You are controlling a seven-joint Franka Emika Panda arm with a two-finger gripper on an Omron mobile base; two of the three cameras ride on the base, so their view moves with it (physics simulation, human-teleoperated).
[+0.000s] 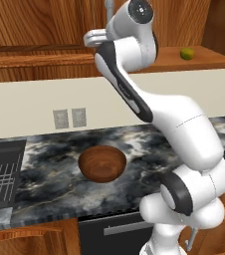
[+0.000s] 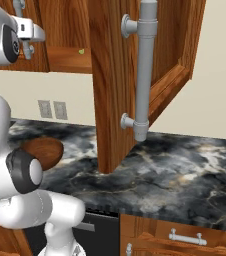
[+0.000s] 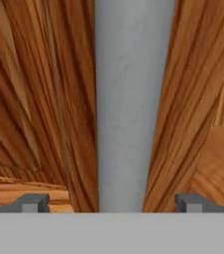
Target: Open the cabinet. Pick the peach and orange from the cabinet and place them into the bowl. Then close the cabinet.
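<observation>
The cabinet (image 1: 35,22) hangs above the counter. Its right door (image 2: 110,75) is swung open, and that door's long grey bar handle (image 2: 144,70) faces the right base camera. The orange (image 1: 186,53) lies on the uncovered shelf at the right; from the other side the orange (image 2: 81,51) is a tiny dot. The peach is hidden. My gripper (image 3: 113,203) is open at the left door, its fingertips (image 3: 34,202) on either side of that door's grey handle bar (image 3: 131,99) without touching it. The gripper (image 1: 92,39) is high up. The bowl (image 1: 103,163) sits empty on the counter.
The dark marble counter (image 1: 50,194) runs below the cabinet, with a black grid surface (image 1: 0,174) at its left end. Two wall outlets (image 1: 69,118) sit behind the bowl. A dark appliance front (image 1: 109,229) and a drawer with a short handle (image 2: 187,237) lie under the counter.
</observation>
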